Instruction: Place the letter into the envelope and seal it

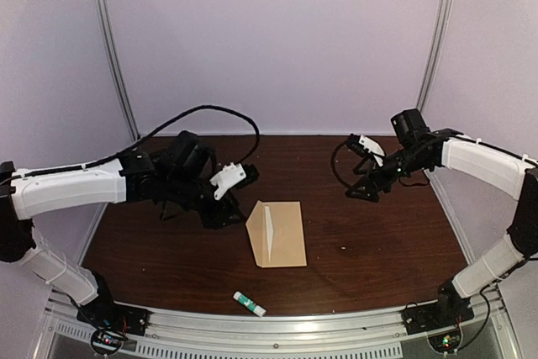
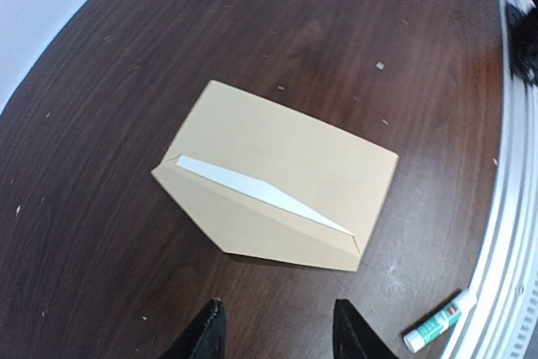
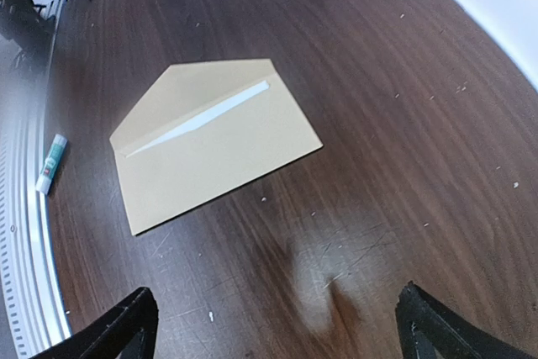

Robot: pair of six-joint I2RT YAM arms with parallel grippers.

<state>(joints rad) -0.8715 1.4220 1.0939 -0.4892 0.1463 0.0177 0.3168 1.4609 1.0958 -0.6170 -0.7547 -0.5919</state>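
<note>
The tan envelope (image 1: 284, 237) lies flat in the middle of the table, its pointed flap (image 2: 244, 220) folded out toward my left arm. A thin white sliver (image 2: 252, 188) shows along the mouth, apparently the edge of the letter (image 3: 202, 120) tucked inside; the rest of the letter is hidden. My left gripper (image 2: 277, 327) hovers just off the flap's tip, open and empty, apart from the paper. Off to the right of the envelope (image 3: 227, 161), my right gripper (image 3: 277, 325) is spread wide over bare wood and holds nothing.
A glue stick (image 1: 250, 303) with a green label lies near the front edge, by the metal rail (image 1: 277, 325). It also appears in the left wrist view as the glue stick (image 2: 439, 321). White walls close off the back and sides.
</note>
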